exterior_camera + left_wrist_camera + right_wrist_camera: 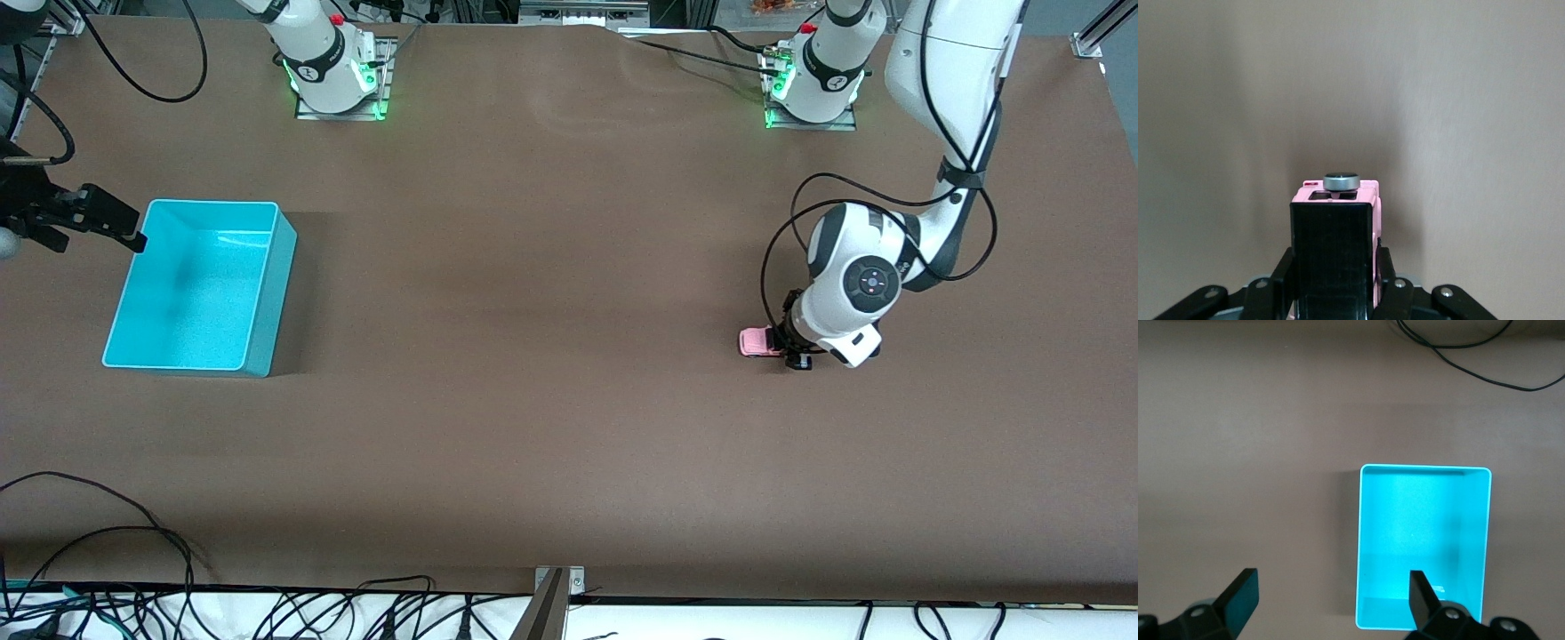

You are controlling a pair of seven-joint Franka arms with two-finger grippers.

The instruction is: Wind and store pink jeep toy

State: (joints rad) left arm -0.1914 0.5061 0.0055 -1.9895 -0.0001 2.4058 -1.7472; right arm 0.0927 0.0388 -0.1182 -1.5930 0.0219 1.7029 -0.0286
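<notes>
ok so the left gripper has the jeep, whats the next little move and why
Probably drag the pink jeep toy backward along the table to wind it. The left gripper is shut on it, down at the table. The turquoise bin sits at the right arm's end, where the open right gripper waits above it.

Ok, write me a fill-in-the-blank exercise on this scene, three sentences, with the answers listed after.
1. The left end effector is shut on the pink ____ toy.
2. The right end effector, its jaws ____, hangs over the rim of the bin's end toward the right arm.
3. The turquoise bin holds ____.

Missing words: jeep; open; nothing
</notes>
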